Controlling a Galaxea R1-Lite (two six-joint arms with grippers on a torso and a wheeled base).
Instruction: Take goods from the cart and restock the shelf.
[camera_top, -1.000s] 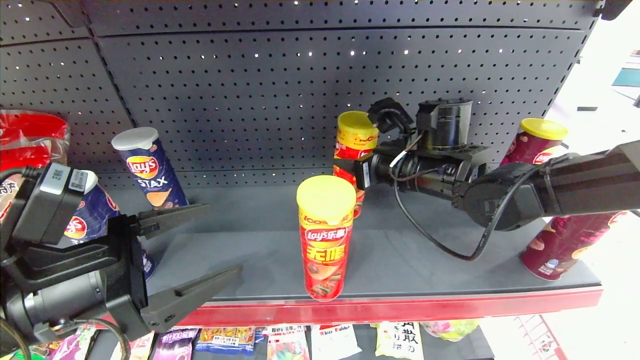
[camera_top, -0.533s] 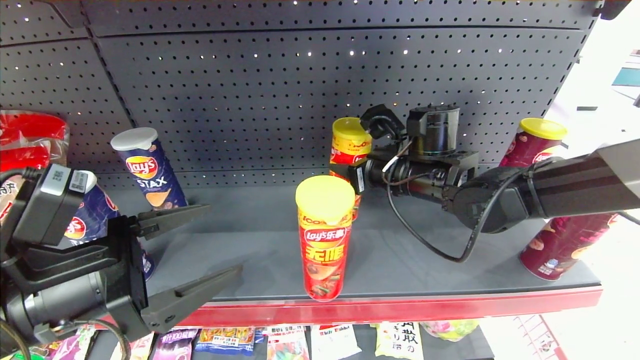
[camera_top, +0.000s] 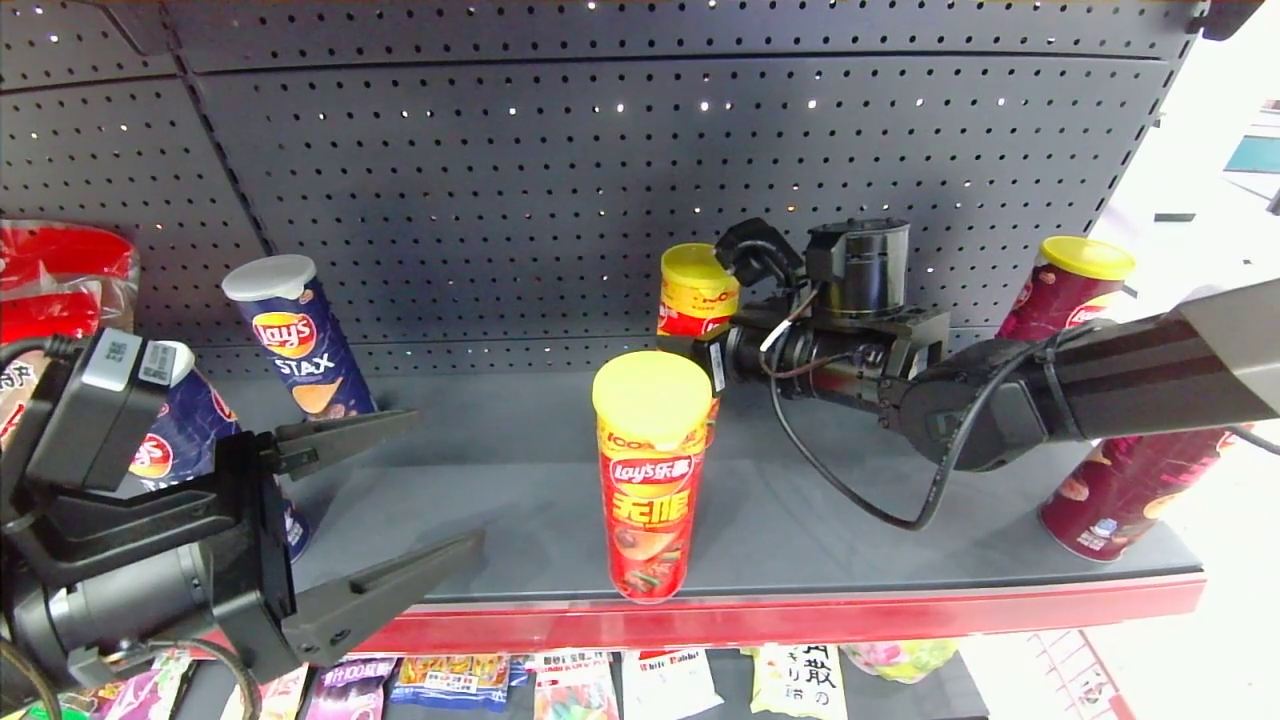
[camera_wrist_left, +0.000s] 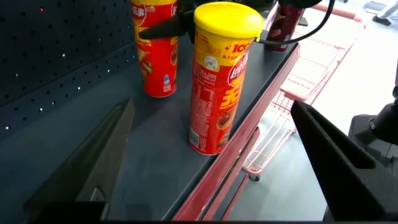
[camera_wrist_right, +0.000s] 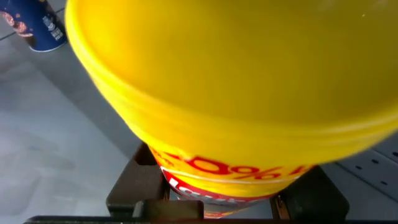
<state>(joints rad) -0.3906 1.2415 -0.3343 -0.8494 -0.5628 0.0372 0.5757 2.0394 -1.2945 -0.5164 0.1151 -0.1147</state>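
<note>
My right gripper (camera_top: 703, 347) is shut on a red chip can with a yellow lid (camera_top: 697, 290), held upright at the back of the grey shelf (camera_top: 800, 520) near the pegboard. In the right wrist view its fingers (camera_wrist_right: 138, 186) clamp the can (camera_wrist_right: 236, 93) just below the lid. The left wrist view shows that can (camera_wrist_left: 155, 56) with its base at or just above the shelf. A second, matching can (camera_top: 650, 470) stands by the shelf's front edge. At the lower left my left gripper (camera_top: 445, 480) stays open and holds nothing, pointing at the front can (camera_wrist_left: 221, 74).
Two blue chip cans (camera_top: 297, 335) stand at the shelf's left, beside a red bag (camera_top: 60, 270). Two maroon cans (camera_top: 1120, 490) stand at the right end. The shelf has a red front lip (camera_top: 800, 612); snack packs (camera_top: 560, 685) lie below. A wire cart (camera_wrist_left: 298, 81) stands beside the shelf.
My right arm has carried the held can a little to the left and lower, toward the back of the shelf. The left gripper and the front can have not moved.
</note>
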